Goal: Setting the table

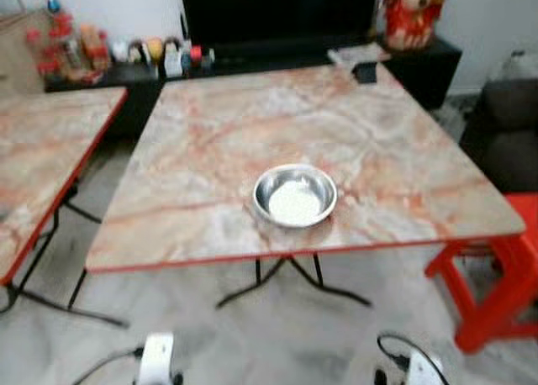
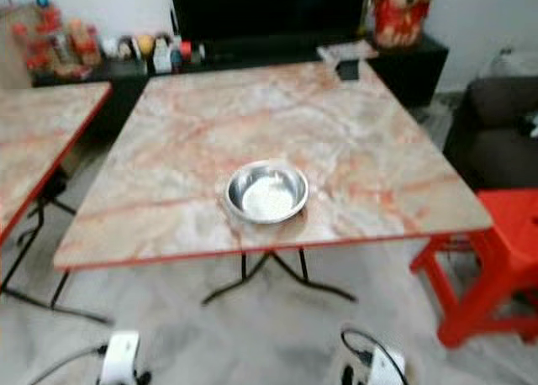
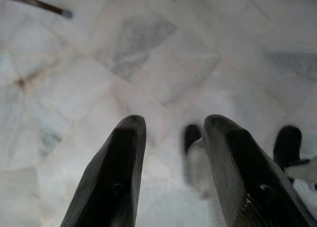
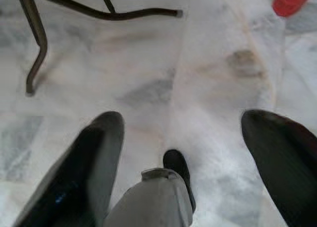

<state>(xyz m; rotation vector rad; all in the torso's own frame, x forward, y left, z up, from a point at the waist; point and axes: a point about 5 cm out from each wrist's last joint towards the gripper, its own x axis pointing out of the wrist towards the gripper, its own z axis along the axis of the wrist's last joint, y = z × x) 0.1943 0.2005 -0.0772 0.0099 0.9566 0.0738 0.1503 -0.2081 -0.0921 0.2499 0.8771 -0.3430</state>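
Round steel bowl, empty, on marble-pattern tabletop. Left gripper and right gripper both spread apart, empty, over floor.

- Bowl: shiny polished metal.
- Tabletop: smooth, marble-patterned, slightly glossy, red-edged.
- Stool, lower right: glossy red plastic.
- Floor: polished pale marble tiles.
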